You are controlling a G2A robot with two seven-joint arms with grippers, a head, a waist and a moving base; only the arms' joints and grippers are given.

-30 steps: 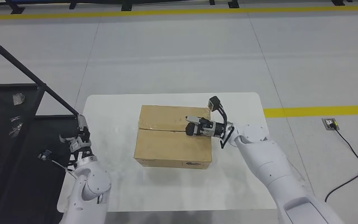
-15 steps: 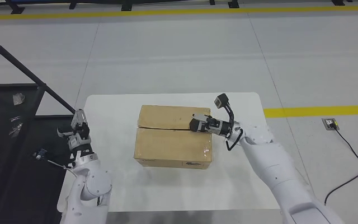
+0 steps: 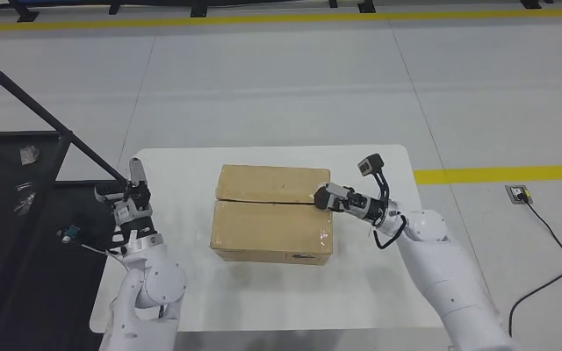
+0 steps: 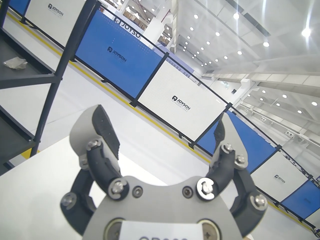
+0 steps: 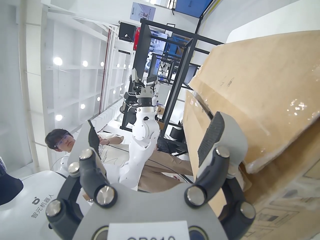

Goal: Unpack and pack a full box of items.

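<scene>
A closed brown cardboard box (image 3: pixel 272 219) lies in the middle of the white table (image 3: pixel 378 281), with the seam between its two top flaps running along its length. My right gripper (image 3: pixel 323 196) is at the box's right end, level with that seam. In the right wrist view this gripper (image 5: pixel 152 136) is open, and one fingertip (image 5: pixel 212 136) sits close against the box (image 5: pixel 262 88) by the flap edge. My left gripper (image 3: pixel 123 189) is held up at the table's left edge, well away from the box. In its own view it (image 4: pixel 162 128) is open with nothing in it.
A black shelf rack (image 3: pixel 35 175) stands just left of the table, close to my left arm. Bare table surface lies in front of the box and to its right. A yellow floor line (image 3: pixel 474 174) runs off to the right.
My right gripper has drawn back from over the box top to the box's right end. My left gripper has shifted a little towards the box.
</scene>
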